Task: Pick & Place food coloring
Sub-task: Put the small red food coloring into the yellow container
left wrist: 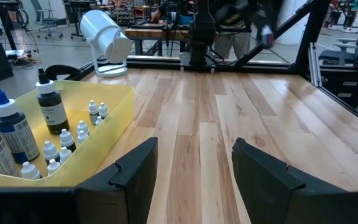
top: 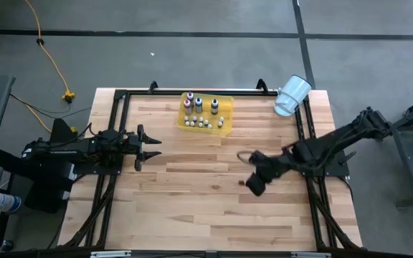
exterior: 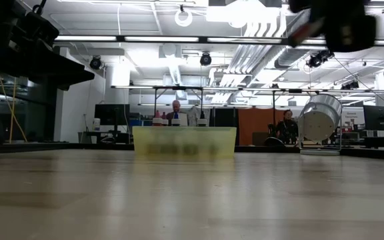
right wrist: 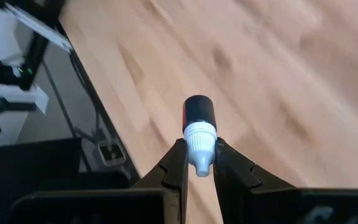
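While raised over table, right gripper (right wrist: 201, 163) clamps food coloring bottle (right wrist: 199, 134) by pale cap.

Open wood across the middle and near half of the counter (top: 192, 208)

The yellow tray (top: 224, 129) of bottles (top: 205, 123) stands by the far edge, and the white cup (top: 292, 94) lies on its side at the far right corner. Between the left hand (top: 149, 147) near the left edge and the right hand (top: 248, 183), raised right of centre, the boards lie bare.
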Controlling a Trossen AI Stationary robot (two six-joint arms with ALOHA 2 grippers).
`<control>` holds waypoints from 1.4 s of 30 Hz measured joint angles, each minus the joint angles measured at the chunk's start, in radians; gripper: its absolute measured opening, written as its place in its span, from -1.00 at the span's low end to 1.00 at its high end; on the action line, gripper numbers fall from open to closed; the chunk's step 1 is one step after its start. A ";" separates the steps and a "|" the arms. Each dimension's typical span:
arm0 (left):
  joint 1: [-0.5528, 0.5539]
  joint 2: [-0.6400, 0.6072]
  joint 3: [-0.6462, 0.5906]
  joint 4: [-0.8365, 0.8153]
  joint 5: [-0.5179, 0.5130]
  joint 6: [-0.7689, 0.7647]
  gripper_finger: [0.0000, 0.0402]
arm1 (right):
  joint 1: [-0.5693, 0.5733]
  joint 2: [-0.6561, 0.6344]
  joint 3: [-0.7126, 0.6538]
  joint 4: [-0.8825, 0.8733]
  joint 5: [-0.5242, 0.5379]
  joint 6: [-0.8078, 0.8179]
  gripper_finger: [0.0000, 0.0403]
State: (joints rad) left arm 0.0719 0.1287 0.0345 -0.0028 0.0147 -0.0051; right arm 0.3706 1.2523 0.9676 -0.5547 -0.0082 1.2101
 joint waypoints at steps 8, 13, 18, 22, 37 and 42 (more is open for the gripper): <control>0.000 0.000 0.000 0.000 0.000 0.000 -0.02 | -0.252 -0.006 0.060 0.044 -0.064 -0.330 -0.77; 0.000 0.000 0.000 0.000 0.000 0.000 -0.02 | -0.382 0.064 0.268 -0.153 -0.068 -0.579 -0.77; 0.000 0.000 0.000 0.000 0.000 0.000 -0.02 | -0.494 0.229 0.585 -0.429 -0.042 -0.839 -0.77; 0.000 0.000 0.000 0.000 0.000 0.000 -0.02 | -0.564 0.395 0.837 -0.600 -0.023 -1.022 -0.77; 0.000 0.000 0.000 0.000 0.000 0.000 -0.02 | -0.726 0.782 1.210 -0.875 0.106 -1.372 -0.77; 0.000 0.000 0.000 0.000 0.000 0.000 -0.02 | -0.767 0.859 1.178 -0.906 0.121 -1.433 -0.77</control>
State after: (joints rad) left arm 0.0718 0.1285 0.0345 -0.0027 0.0144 -0.0053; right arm -0.3966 2.1110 2.1456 -1.4611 0.1132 -0.2231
